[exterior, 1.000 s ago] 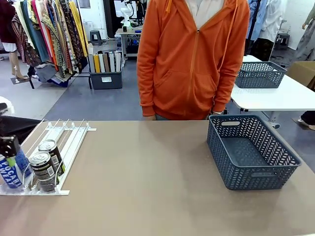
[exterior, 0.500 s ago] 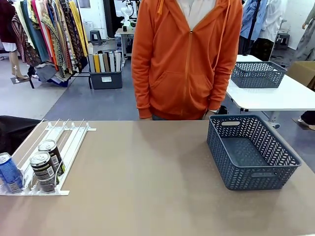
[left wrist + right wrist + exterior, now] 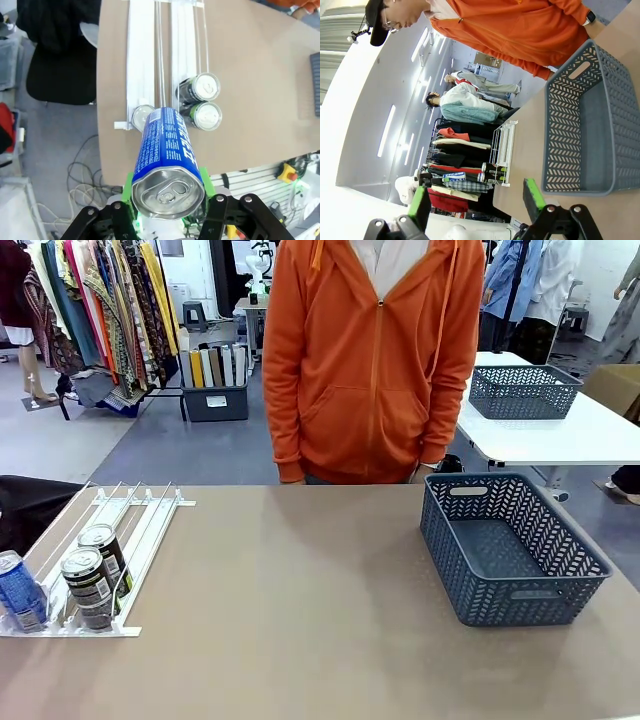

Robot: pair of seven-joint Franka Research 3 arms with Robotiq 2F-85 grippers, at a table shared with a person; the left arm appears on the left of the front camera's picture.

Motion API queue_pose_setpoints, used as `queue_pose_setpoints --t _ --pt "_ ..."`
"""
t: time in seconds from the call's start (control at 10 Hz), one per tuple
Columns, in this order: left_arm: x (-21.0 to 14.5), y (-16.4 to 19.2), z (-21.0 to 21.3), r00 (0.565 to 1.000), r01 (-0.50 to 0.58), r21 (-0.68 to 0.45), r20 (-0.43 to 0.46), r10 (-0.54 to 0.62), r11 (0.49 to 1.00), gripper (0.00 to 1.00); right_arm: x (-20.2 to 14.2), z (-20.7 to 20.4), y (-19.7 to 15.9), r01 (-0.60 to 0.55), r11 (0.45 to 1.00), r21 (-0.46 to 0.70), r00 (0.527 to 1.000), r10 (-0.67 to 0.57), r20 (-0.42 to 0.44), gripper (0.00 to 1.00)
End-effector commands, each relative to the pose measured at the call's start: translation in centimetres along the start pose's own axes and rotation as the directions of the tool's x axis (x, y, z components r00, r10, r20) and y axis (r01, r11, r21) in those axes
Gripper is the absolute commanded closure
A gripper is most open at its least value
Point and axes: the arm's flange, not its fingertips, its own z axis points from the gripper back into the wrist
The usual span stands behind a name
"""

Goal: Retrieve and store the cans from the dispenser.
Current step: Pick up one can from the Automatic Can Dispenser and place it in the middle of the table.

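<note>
Broad brown table (image 3: 300,640), grey mesh basket (image 3: 520,608) standing empty toward the right, presumably where cans go. White dispenser (image 3: 150,520) at the left edge, with two dark cans (image 3: 92,585) and a blue can (image 3: 20,592) up against its front tabs for easy picking. Left gripper (image 3: 167,197) clamped around a second blue can (image 3: 167,145), high above the rack and clear of the rails. Right gripper (image 3: 476,200) spread wide, empty.
</note>
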Motion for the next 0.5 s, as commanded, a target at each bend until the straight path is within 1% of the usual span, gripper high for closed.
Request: queue_pose_setpoints --t 0.0,0.2,0.3,0.4 --pt "-0.5 -0.7 1.6 0.999 0.017 0.05 0.027 -0.019 0.999 1.0 0.3 -0.1 0.5 -0.001 1.0 0.018 1.0 0.001 0.015 0.0" --pt "-0.5 -0.7 1.6 0.999 0.017 0.05 0.027 -0.019 0.999 1.0 0.3 -0.1 0.5 -0.001 1.0 0.018 1.0 0.001 0.015 0.0" --pt "-0.2 -0.5 0.6 1.0 0.008 0.025 0.012 -0.008 1.0 1.0 0.3 -0.1 0.5 -0.001 1.0 0.018 1.0 0.001 0.015 0.0" --pt "0.0 -2.4 0.7 0.999 -0.032 0.007 -0.006 0.032 0.999 1.0 0.3 -0.1 0.5 -0.001 1.0 0.018 1.0 0.001 0.015 0.0"
